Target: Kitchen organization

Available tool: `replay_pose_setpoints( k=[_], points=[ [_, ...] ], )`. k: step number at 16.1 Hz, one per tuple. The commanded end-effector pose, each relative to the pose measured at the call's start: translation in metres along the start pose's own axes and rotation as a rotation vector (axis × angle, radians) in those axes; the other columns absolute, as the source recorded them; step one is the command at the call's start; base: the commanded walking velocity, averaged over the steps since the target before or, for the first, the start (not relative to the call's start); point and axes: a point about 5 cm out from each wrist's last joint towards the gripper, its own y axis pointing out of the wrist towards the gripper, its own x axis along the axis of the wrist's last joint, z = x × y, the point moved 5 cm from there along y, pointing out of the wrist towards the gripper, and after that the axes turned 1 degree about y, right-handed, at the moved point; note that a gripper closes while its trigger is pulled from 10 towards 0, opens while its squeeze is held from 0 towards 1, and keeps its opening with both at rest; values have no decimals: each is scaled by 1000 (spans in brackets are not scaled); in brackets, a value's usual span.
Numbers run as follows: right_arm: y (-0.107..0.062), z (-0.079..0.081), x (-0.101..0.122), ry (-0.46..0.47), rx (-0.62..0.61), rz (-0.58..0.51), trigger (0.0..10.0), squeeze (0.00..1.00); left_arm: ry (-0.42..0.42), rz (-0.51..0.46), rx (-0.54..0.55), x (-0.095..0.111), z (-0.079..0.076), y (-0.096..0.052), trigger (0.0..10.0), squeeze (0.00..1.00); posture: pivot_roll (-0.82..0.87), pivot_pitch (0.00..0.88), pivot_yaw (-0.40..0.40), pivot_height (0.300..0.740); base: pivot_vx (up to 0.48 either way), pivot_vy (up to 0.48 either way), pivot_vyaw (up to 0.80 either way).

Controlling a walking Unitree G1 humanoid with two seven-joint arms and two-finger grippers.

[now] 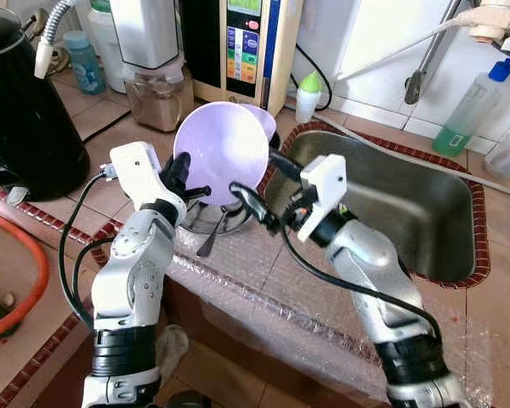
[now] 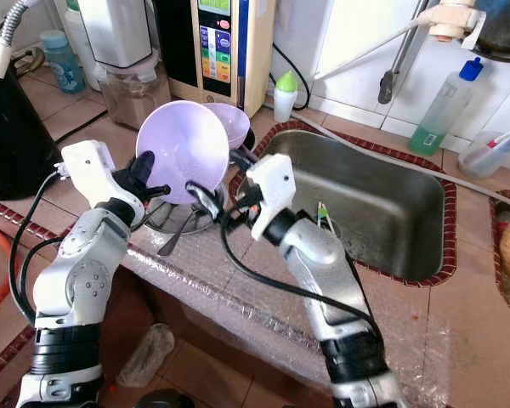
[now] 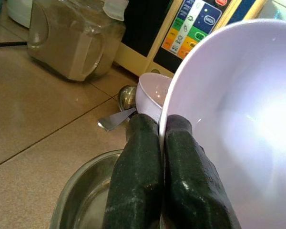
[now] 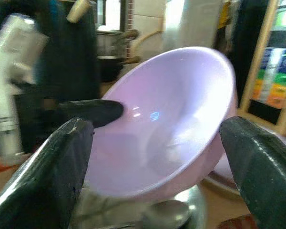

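left wrist view: left pincer (image 3: pixel 163 157) clamped on tilted lilac bowl (image 3: pixel 238 124) rim | right pincer (image 4: pixel 155 157) out of view

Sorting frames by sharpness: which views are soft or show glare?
Right wrist view: background and black fingers blurred, glints on the lilac bowl. Left wrist view: bowl washes out bright white. Both eye views: sharp and evenly lit, with the sink shadowed inside.

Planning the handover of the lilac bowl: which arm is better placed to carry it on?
Left. The left gripper is already shut on the lilac bowl at its rim, holding it tilted above the counter. The right gripper is open, with the bowl between its fingers.
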Motion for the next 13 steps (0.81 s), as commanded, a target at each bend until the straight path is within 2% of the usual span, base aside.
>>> replay_pose_setpoints(
  k=[1,5,8,9,10,13],
  points=[
    [4,-5,5,-36,-28,-16,10000,0,9,-17,-39,4,-10,1,0,0,30,4,-28,740,0,0,0],
    [20,-11,0,-68,-87,-2,10000,0,18,-41,-61,8,-16,1,0,0,32,4,-31,740,0,0,0],
    [28,-24,-1,-96,-174,12,10000,0,17,-50,-59,9,-16,1,0,0,34,6,-36,740,0,0,0],
    [33,-32,-4,-68,-224,32,8392,0,17,-55,-60,10,-17,2,0,0,35,7,-38,740,0,0,0],
    [35,-38,-9,-37,-258,60,0,0,17,-55,-61,11,-17,2,0,0,35,8,-38,740,0,0,0],
    [39,-56,-7,77,-366,60,0,0,25,-58,-62,11,-18,2,0,0,34,8,-38,740,0,0,0]
  ],
)
